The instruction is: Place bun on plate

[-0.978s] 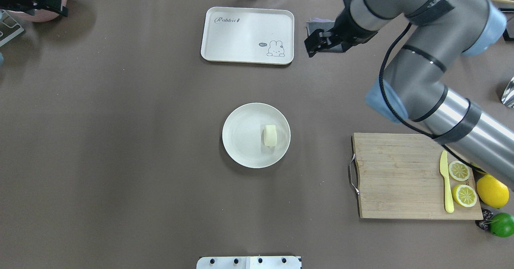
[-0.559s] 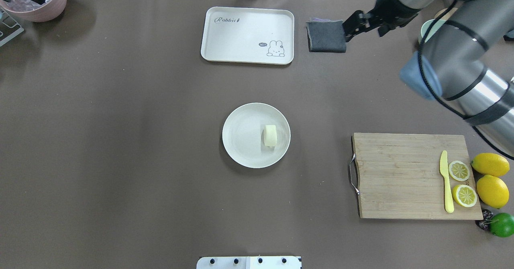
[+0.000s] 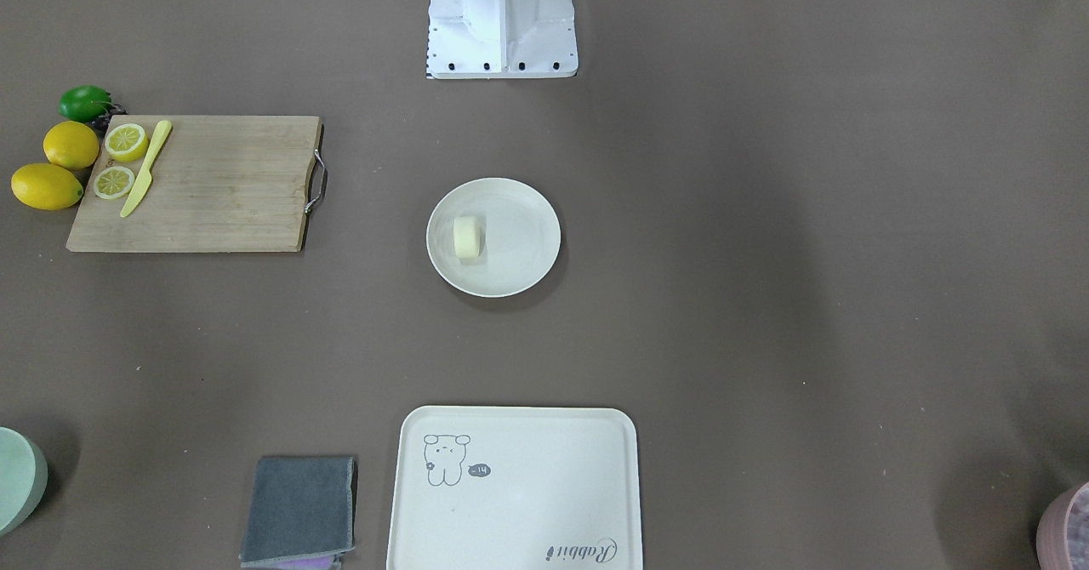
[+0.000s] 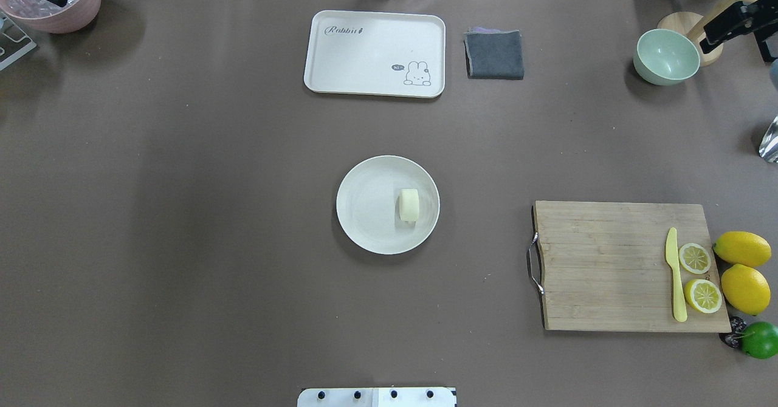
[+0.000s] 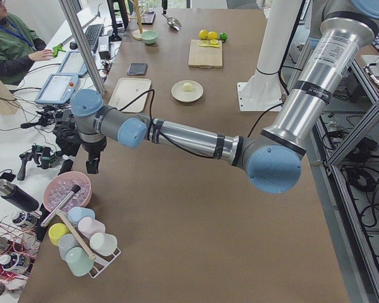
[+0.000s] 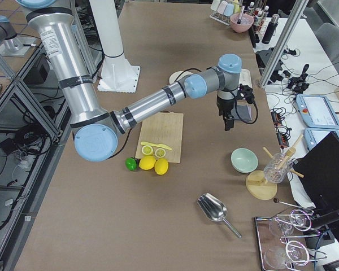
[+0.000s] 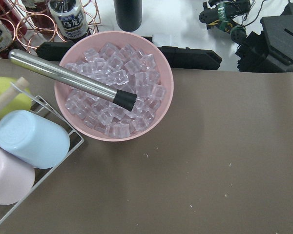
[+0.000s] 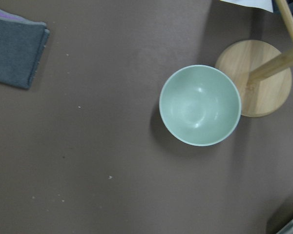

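Observation:
The bun [image 4: 409, 205], a small pale cream block, lies on the right half of the round off-white plate [image 4: 364, 212] at the table's middle; the front-facing view shows the bun [image 3: 467, 238] and the plate [image 3: 523, 247] too. Nothing holds or touches it. My right gripper [image 4: 732, 21] is a dark shape at the far right edge, over the green bowl [image 8: 200, 105], far from the plate. The left gripper [image 5: 91, 165] hangs by the pink ice bowl [image 7: 115, 92] at the table's far left end. I cannot tell whether either gripper is open or shut.
A cream tray [image 4: 377, 53] and a grey cloth [image 4: 494, 54] lie at the back. A wooden cutting board [image 4: 608, 267] with a yellow knife, lemon halves, whole lemons and a lime is at the right. A person sits beyond the table [image 5: 12, 44].
The right arm has swung from above the grey cloth out to the far right edge. The left gripper has left the overhead view's top left corner. Bun and plate have not moved.

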You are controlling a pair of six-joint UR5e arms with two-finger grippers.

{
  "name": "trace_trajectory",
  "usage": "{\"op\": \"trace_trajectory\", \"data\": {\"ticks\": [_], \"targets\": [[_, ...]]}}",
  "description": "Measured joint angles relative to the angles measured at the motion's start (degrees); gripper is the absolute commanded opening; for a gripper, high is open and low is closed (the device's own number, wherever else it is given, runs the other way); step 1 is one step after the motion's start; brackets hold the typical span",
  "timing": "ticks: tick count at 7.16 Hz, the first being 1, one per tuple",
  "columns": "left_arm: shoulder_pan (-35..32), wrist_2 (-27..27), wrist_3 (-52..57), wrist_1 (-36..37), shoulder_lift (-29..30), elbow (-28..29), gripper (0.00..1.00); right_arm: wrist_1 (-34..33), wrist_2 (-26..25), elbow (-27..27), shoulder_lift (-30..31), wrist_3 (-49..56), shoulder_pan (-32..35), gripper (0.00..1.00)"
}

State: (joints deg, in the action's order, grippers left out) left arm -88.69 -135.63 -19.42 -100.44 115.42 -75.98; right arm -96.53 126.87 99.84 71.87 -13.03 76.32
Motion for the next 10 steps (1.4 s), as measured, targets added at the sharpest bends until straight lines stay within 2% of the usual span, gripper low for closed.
{"op": "trace_trajectory", "data": {"ticks": [2,5,10], "targets": [[-2.45,-2.2,2.04,2.63,-0.47,1.35,0.98,-1.54,1.35,-1.49,1.78,2.55,3.06,1.0],[-3.07,-3.72,5.43,2.89,-3.82,1.47,0.98,-1.46,4.25,-4.29,4.4,6.7,7.04,1.0],[-2.56,-4.0,7.9,2.75,-6.43,1.16,0.98,0.99,6.0,-6.39,6.12,7.06,7.98,1.0]]}}
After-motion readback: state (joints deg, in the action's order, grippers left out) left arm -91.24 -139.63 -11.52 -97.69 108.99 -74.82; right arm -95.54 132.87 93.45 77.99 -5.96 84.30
